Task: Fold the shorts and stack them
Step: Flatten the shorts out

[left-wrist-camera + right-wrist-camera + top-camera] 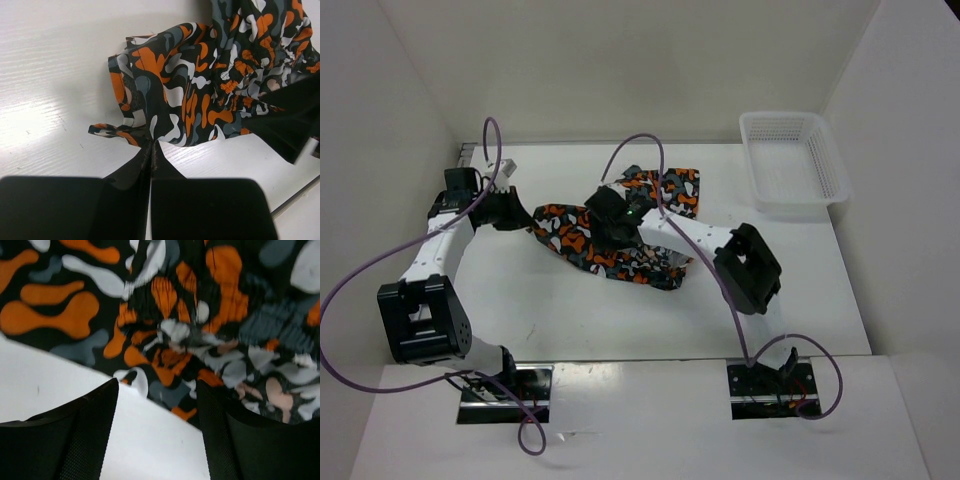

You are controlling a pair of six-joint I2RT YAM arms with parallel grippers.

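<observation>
Top view: shorts [620, 240] lie rumpled at mid-frame on the white bench [570, 320], running in a loose diagonal from centre-left up toward upper centre. The cloth is bunched and creased, not flat. A white mesh basket [790, 165] sits in the upper right of the frame, well apart from the cloth.

Left pincer [520, 213] is at the centre-left end of the shorts. In the left wrist view its fingers [125, 170] are pressed together, the tips pinching a small twisted corner of the hem low in the centre of the frame. The rest of the garment mounds toward the upper right, where a gathered waistband shows. A dark part of the other arm cuts across the right edge, over the cloth.

Right pincer [613, 215] is over the middle of the shorts in the top view. In the right wrist view it is spread — one finger lower left, one lower right, with bare bench and the cloth's edge between them. Print fills the upper frame, ruched at centre. Cannot tell whether the tips touch the fabric.
</observation>
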